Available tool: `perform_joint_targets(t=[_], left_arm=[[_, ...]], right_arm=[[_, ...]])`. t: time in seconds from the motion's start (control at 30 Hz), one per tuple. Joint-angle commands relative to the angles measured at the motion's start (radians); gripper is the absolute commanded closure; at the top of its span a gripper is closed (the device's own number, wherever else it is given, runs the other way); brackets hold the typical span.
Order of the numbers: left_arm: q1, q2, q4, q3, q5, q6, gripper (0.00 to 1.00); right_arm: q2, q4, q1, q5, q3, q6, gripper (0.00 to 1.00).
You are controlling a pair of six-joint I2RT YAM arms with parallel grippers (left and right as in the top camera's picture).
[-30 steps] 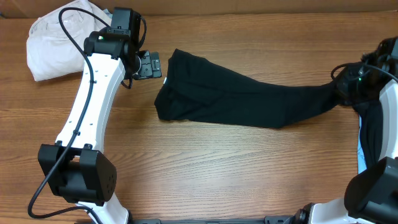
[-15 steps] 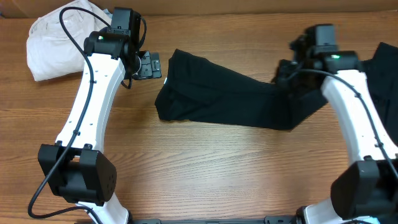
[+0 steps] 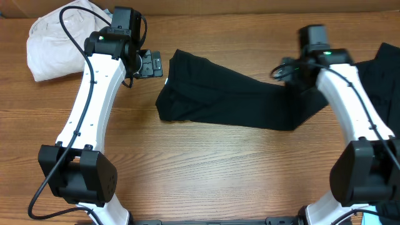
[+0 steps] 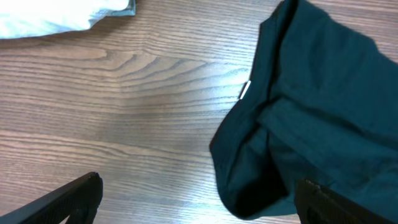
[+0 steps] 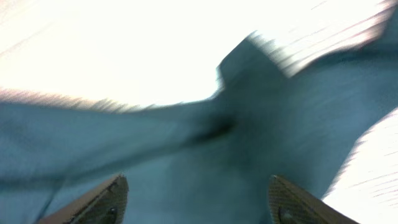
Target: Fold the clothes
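Observation:
The clothes in play are a long black garment (image 3: 237, 100) lying across the middle of the table, its left end bunched and its right end doubled back. The left wrist view shows that left end (image 4: 311, 124) with a small white label (image 4: 245, 89). My left gripper (image 3: 150, 65) hovers open just left of it, fingers wide over bare wood (image 4: 199, 205). My right gripper (image 3: 286, 72) sits over the garment's right part. In the blurred right wrist view its fingers stand apart above black cloth (image 5: 196, 202), gripping nothing.
A cream-white bundle of cloth (image 3: 56, 40) lies at the back left corner, behind the left arm. More black fabric (image 3: 387, 69) lies at the right edge. Bare wood runs along the table's front.
My right arm swung in from the far right, carrying the garment's right end leftwards, then opened and let it go. The left arm has not moved.

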Motion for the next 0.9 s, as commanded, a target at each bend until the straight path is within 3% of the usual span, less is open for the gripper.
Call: perform_joint_targets(t=[0.0,0.4,0.6,0.63,0.73,0.87], left_arm=[[0.009,0.002,0.012,0.026,0.026,0.023,0.0],[0.009,0.016,0.028,0.026,0.026,0.022,0.0],[0.009,0.016,0.031,0.026,0.026,0.022,0.0],[0.009,0.016,0.031,0.026,0.026,0.022,0.0],[0.009,0.016,0.031,0.026,0.026,0.022,0.0],[0.009,0.016,0.031,0.026,0.026,0.022,0.0]], right_arm=[[0.01,0.039,-0.066,0.084,0.018,-0.056,0.2],[0.192,0.108,-0.086,0.046,0.018,-0.127,0.07],[0.259,0.12,-0.086,0.032,0.018,-0.127,0.05],[0.261,0.118,-0.086,0.032,0.018,-0.126,0.07],[0.258,0.118,-0.086,0.043,0.021,-0.119,0.28],[0.253,0.114,-0.091,0.07,0.038,-0.101,0.49]])
